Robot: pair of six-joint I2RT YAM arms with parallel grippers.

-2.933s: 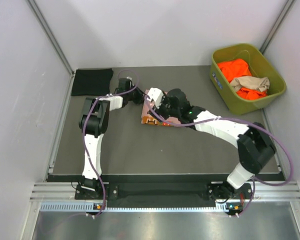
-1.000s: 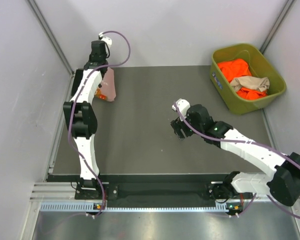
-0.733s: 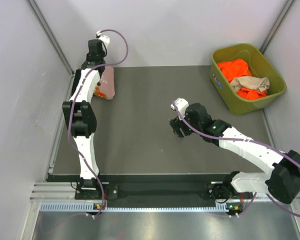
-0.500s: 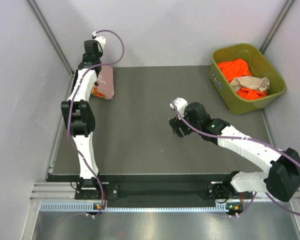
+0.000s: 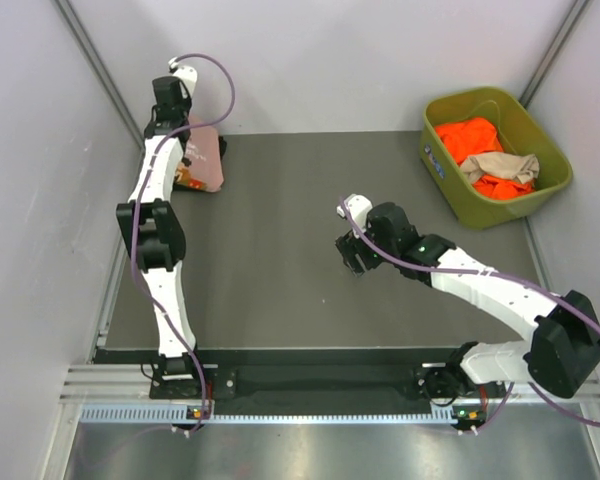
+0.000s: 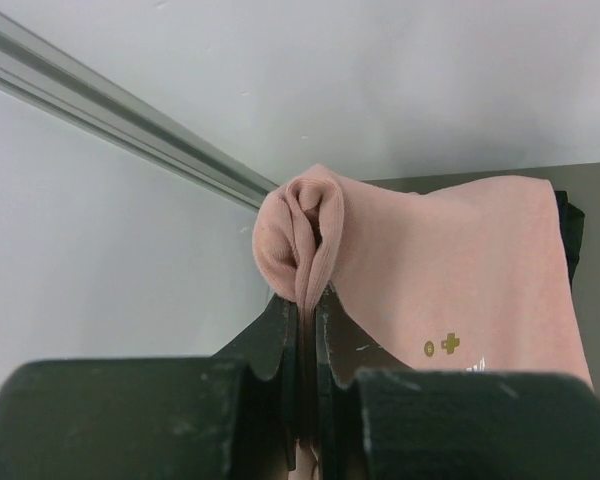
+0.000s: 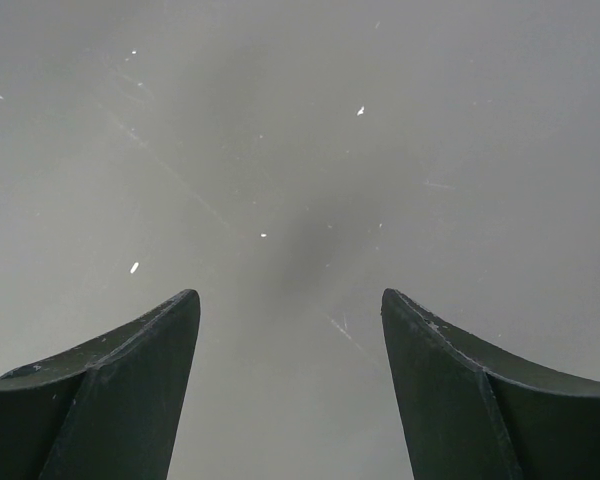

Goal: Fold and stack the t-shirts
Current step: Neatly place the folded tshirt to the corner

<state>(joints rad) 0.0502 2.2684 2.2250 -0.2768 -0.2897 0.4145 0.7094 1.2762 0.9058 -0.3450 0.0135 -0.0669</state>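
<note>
The pink t-shirt (image 6: 450, 260) is pinched in my left tool (image 6: 307, 310), whose jaws are narrowed down on a bunched fold of the cloth. The rest of the shirt spreads away from the grip over the far left corner of the desk (image 5: 280, 300). A small gold print sits on it, too small to read. Beyond its far edge only a sliver of the black t-shirt (image 6: 572, 230) shows. The rest is covered, and I cannot tell whether the pink cloth rests on it or hangs just above.

My right tool (image 7: 288, 295) stands wide with nothing between its jaws, over bare desk near the middle and well apart from the shirts.

At the far right corner, the olive-green bin (image 5: 435, 150) holds an orange t-shirt (image 5: 470, 135) with a tan t-shirt (image 5: 500, 165) crumpled on top. How many orange ones lie there is unclear.
</note>
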